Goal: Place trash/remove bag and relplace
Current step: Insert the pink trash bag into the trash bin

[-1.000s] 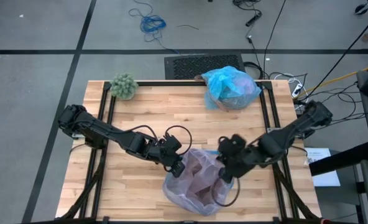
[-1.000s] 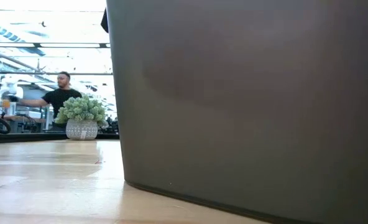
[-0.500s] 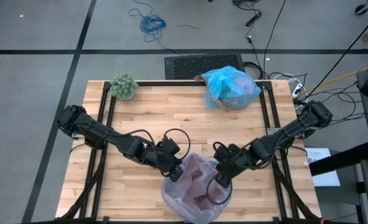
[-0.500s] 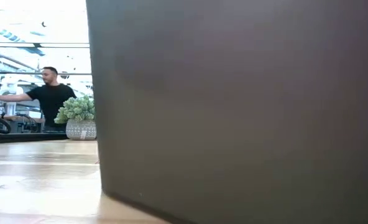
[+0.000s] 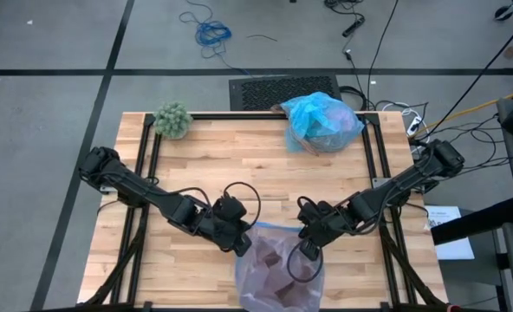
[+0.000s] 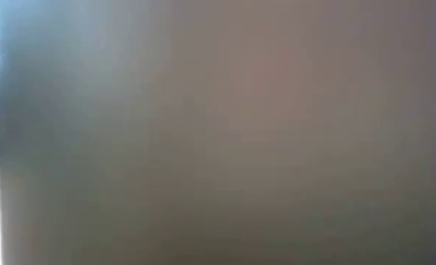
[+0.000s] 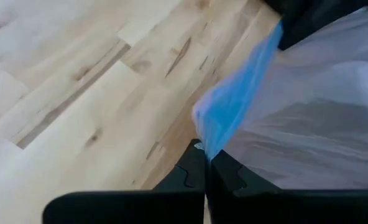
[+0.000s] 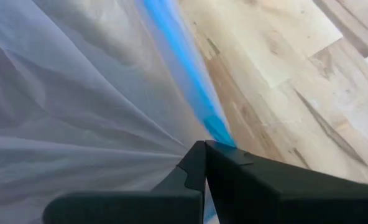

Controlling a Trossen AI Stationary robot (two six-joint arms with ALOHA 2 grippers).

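Both grippers hold a translucent pink bag (image 5: 279, 270) with a blue rim at the table's near edge. Its rim (image 5: 274, 227) runs straight between them, and brown shapes show through it. My left gripper (image 5: 242, 243) is shut at the rim's left corner. My right gripper (image 5: 307, 248) is shut at its right corner. The light-blue bag (image 5: 322, 121) sits bunched at the table's far right, a brown mass showing through it. No loose trash scraps are in view. A blurred brown-grey surface (image 6: 225, 132) fills the low view. My left gripper pinches the pink bag's blue rim (image 7: 232, 115) between its two shut fingers (image 7: 190, 171), coming from the table's left. The rim runs away from the fingertips, with the pink film spreading beside it. My right gripper pinches the blue rim (image 8: 204, 104) at the bag's right corner between its shut fingers (image 8: 224, 163), coming from the table's right. Pink film fans out in folds from the pinch.
A potted green plant (image 5: 172, 120) sits at the far left corner. Bare wooden table (image 5: 230, 165) lies between the arms and the far edge. A dark mat (image 5: 282, 90) and cables lie on the floor beyond the table.
My right gripper has moved toward the table's near edge, both grippers staying shut on the pink bag. The bag has travelled toward the near edge, and its blue rim has been drawn into a straight line. In the low view the dark surface has spread left until it fills the picture.
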